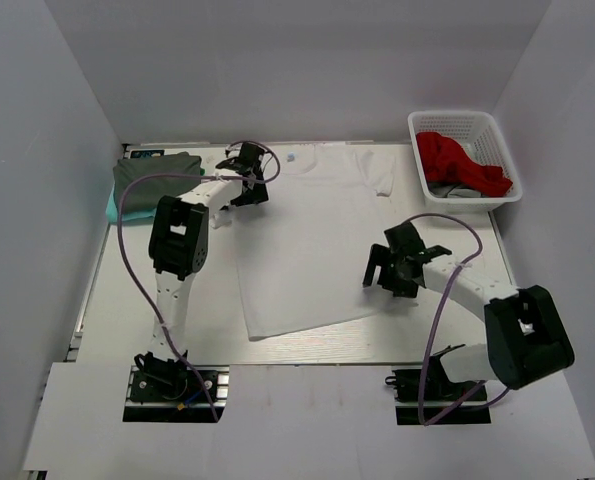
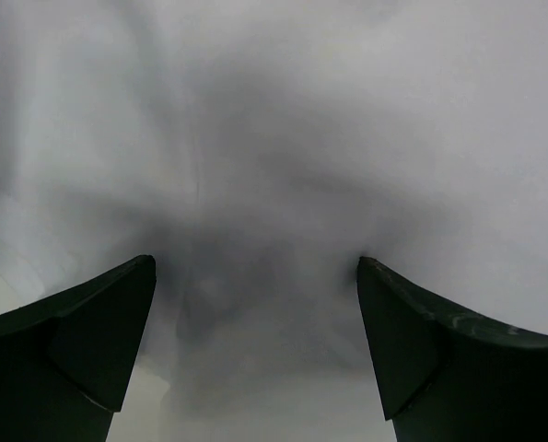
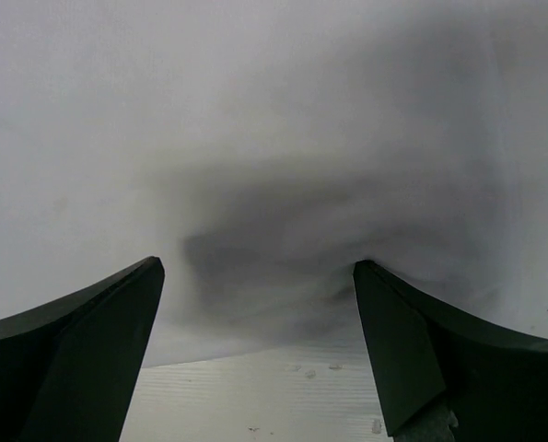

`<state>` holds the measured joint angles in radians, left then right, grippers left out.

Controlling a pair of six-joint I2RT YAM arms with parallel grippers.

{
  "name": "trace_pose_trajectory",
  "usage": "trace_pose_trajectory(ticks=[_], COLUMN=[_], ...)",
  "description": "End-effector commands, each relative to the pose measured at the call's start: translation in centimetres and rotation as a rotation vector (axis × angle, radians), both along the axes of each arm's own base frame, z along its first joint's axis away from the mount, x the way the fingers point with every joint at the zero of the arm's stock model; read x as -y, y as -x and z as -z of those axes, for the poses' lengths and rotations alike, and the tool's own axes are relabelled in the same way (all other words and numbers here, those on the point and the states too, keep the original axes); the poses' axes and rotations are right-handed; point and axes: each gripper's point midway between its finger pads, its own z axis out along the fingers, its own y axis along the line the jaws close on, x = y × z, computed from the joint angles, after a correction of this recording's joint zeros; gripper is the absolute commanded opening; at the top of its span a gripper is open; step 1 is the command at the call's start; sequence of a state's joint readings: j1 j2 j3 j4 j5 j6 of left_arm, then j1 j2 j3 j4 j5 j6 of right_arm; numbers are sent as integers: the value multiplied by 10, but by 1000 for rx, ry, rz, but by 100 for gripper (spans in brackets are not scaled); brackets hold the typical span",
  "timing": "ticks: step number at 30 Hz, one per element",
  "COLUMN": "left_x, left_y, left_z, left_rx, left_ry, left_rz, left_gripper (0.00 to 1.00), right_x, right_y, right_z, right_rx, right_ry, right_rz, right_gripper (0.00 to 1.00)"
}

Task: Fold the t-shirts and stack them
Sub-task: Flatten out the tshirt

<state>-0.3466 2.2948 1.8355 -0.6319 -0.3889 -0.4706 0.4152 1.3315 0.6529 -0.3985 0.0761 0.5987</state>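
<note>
Top external view: the table (image 1: 217,320) is partly covered by the white t-shirt (image 1: 307,240), which is spread flat at the centre with its collar toward the far edge and one sleeve showing at the far right. At the far left corner the dark grey t-shirt (image 1: 155,168) is laid folded on the teal t-shirt (image 1: 111,207). A white basket (image 1: 455,119) holding a red cloth (image 1: 457,160) is set at the far right, well apart from the work.

The left gripper (image 1: 245,178) is held over the shirt's far left shoulder, and the right gripper (image 1: 385,272) over its right side edge. In both wrist views the jaws are seen spread wide with only white cloth beneath them; nothing is grasped by either.

The step in hand is judged to be a fold of the white shirt. For it to be done well, the cloth should be pinched at its very edge. The right wrist view shows that edge just inside the fingertips, with bare table nearer. Both corners should be lifted only a little, carried across together and laid so that the edges are matched. The cloth should be let go only once it is lying flat. Wrinkles near the left shoulder may be dragged along if too much cloth is gathered.
</note>
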Motion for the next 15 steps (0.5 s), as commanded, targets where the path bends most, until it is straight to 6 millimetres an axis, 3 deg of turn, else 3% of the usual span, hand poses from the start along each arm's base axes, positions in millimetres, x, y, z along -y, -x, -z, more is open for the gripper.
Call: trace_pose_trajectory(ticks=[1, 2, 3, 4, 5, 6, 7, 8, 9, 10, 11, 12, 13, 14, 15], left_x=[-24, -32, -26, -24, -34, -23, -21, -28, -12, -13, 1, 25, 49, 61, 71], left_y=[41, 72, 89, 106, 151, 177, 196, 246, 273, 314, 323, 344, 344, 372, 373], left_z=[-7, 9, -9, -8, 16, 20, 4, 24, 22, 35, 17, 8, -2, -3, -24], left_rx=[-95, -165, -140, -152, -251, -298, -270, -370, -431, -497, -446, -494, -435, -490, -420], left_ry=[-54, -83, -52, -29, -29, 44, 124, 127, 224, 258, 370, 518, 638, 748, 822], left_rz=[-92, -121, -148, -155, -170, -155, -209, -219, -194, -215, -153, -77, 28, 116, 208], left_gripper=[100, 100, 100, 100, 100, 100, 100, 100, 100, 100, 100, 100, 100, 100, 100], right_x=[13, 10, 16, 16, 17, 22, 25, 37, 40, 46, 58, 55, 53, 53, 46], right_y=[-1, -12, -9, -13, -20, -27, -35, -50, -63, -64, -71, -106, -119, -125, -162], right_z=[19, 13, 22, 23, 21, 27, 25, 20, 18, 25, 31, 14, 11, 28, 6], right_rx=[-71, -54, -100, -102, -94, -113, -106, -88, -80, -118, -134, -59, -38, -80, 8], right_ry=[66, 70, 94, 97, 103, 116, 123, 149, 165, 195, 221, 213, 204, 215, 206], right_rz=[37, 38, 46, 53, 59, 73, 85, 120, 113, 112, 140, 117, 101, 60, 46], right_gripper=[90, 90, 90, 90, 90, 90, 90, 90, 90, 90, 90, 90, 90, 90, 90])
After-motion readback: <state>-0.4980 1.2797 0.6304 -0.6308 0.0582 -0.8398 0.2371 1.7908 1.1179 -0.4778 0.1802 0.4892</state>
